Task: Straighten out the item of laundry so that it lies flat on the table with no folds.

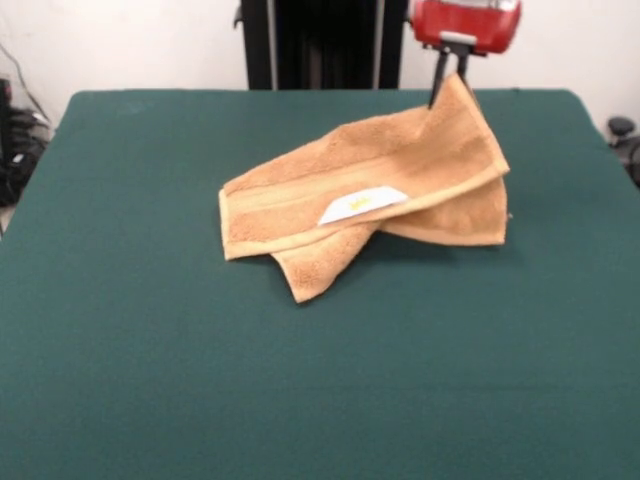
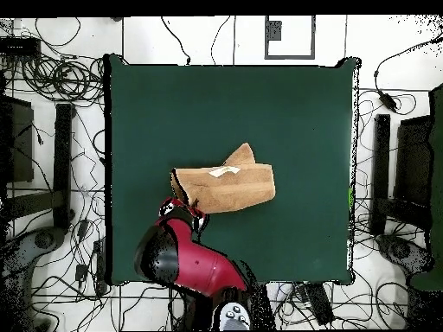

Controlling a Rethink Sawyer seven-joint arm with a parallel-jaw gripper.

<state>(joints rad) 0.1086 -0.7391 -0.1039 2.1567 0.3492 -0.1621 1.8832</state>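
Observation:
The item of laundry [image 1: 400,170], an orange-tan towel, lies folded over itself on the green table [image 1: 150,350], right of centre toward the far side. Its white label [image 1: 360,205] faces up beside the border band. One far corner is raised off the cloth, and my gripper [image 1: 450,85] is shut on that corner, the dark fingers pinching its tip. A lower layer pokes out toward the front as a pointed flap. In the overhead view the towel [image 2: 238,188] sits near the table's [image 2: 285,104] middle, with the gripper [image 2: 182,206] at its left end and the red arm below.
Tangled cables [image 2: 60,78] cover the floor around the table. Dark stands [image 2: 389,173] flank both sides. Dark gear [image 1: 15,140] shows at the left table edge and more [image 1: 625,135] at the right.

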